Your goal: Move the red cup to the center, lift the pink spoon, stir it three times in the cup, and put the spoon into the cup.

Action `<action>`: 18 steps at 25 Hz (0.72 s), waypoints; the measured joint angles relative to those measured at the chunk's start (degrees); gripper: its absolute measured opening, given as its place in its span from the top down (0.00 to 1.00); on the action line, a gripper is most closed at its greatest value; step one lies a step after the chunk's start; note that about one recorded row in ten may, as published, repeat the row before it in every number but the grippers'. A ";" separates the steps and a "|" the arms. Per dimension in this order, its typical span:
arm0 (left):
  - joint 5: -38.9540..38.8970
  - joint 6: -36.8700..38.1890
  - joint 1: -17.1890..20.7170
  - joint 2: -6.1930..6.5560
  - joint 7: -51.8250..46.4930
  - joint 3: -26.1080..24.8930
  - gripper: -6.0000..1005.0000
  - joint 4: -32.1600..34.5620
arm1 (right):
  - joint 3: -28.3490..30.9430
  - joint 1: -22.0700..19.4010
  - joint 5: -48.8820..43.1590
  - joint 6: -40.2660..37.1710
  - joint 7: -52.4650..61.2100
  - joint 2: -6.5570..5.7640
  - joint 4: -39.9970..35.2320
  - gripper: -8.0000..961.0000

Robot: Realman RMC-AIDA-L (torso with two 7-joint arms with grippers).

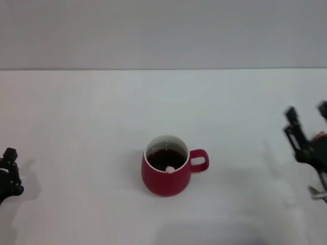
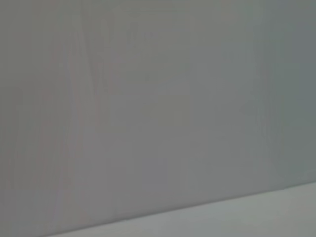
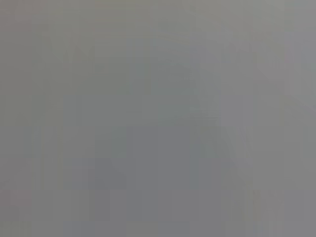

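A: What lies nearest to the camera?

B: The front edge of the counter (image 1: 76,224), and just behind it the red cup (image 1: 166,181), which stands upright in the middle between the left and right edges, closer to the front edge than to the back one. Its handle points to the right edge.

A: Let us begin from the grippers. Where are they?

B: The right gripper (image 1: 306,130) is raised at the right edge of the counter, well apart from the cup. Its dark fingers look spread, and a small wooden block shows at them, so I judge it is opening to let the block go. The left gripper (image 1: 9,176) is at the left edge, near the front-left corner, also well apart from the cup. Only a part of it shows, so I cannot tell if it is open or closed.

A: And the pink spoon?

B: The pink spoon (image 1: 169,169) is inside the cup. Only its rounded pink tip shows, leaning on the front part of the white rim. The inside of the cup looks dark; I cannot tell what is there.

A: The wrist cameras?

B: They show only a plain grey surface, nothing of the task.

A: So how far is the task?

B: In my judgement it is finished or almost finished: the cup is centred, the spoon rests in it, the right gripper is just letting go of the block. The stirring itself cannot be checked from here. I see nothing left to do except parking the arms.
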 joint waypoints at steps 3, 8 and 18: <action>0.00 1.83 0.55 0.00 0.28 -0.55 1.00 -0.01 | 0.53 -2.25 0.13 -1.29 0.16 0.00 0.08 0.39; 0.00 4.68 1.44 0.04 0.31 -1.33 1.00 0.11 | 0.79 -6.09 0.54 -3.47 0.33 -0.01 0.34 0.39; 0.00 8.91 3.40 0.10 0.35 -3.61 1.00 0.68 | 0.18 -10.29 6.35 -5.17 0.43 0.06 0.13 0.39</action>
